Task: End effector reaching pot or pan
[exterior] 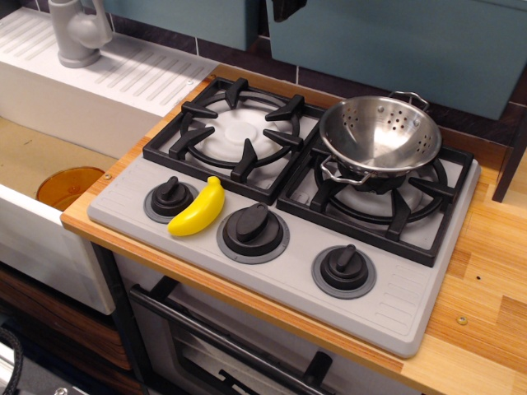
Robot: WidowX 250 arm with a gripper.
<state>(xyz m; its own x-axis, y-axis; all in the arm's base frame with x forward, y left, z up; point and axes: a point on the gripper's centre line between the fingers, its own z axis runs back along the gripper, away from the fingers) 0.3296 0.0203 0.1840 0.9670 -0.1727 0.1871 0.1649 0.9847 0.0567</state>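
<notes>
A shiny steel colander bowl [380, 133] with drain holes and two thin wire loop handles sits upright on the right burner grate [387, 206] of the toy stove. Only a small black piece [286, 8] shows at the top edge of the view, far behind and to the left of the colander. It looks like the tip of my gripper, and its prongs are cut off by the frame. Nothing touches the colander.
A yellow toy banana [199, 209] lies on the grey stove panel between the left and middle knobs. The left burner grate [235, 132] is bare. A sink basin with an orange dish [69, 186] and a grey faucet [78, 33] are at left. A dark post [512, 148] stands at the right edge.
</notes>
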